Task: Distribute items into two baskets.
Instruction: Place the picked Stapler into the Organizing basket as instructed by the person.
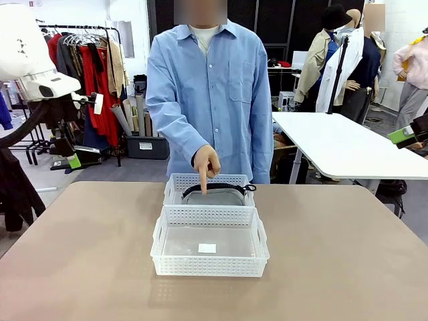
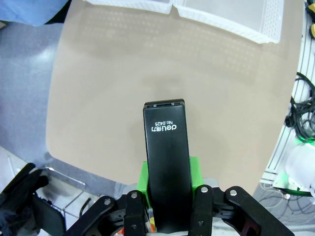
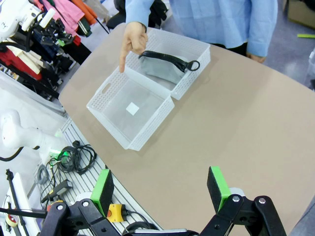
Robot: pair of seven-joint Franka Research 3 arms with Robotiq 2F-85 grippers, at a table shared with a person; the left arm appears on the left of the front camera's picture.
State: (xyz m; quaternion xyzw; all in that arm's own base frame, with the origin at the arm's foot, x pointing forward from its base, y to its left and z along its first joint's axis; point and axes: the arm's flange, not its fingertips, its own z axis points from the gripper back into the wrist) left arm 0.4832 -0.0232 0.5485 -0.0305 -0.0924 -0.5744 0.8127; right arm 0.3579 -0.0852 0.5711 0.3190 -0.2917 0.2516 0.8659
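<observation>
Left tool (image 2: 167, 219) is clenching the black stapler (image 2: 166, 167) by its rear end above the desk (image 2: 108, 98): rigid, smooth, likely slippery. Right tool (image 3: 160, 189) is hanging released. Soft pouch (image 1: 214, 196) is lying in the far basket (image 1: 175, 182); near basket (image 1: 160, 241) is empty.

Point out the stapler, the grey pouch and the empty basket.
stapler (image 2: 166, 172): left wrist view, on its black top cover.
grey pouch (image 3: 158, 71): right wrist view, on its grey body.
empty basket (image 1: 208, 266): front view, on its near perforated wall.
</observation>
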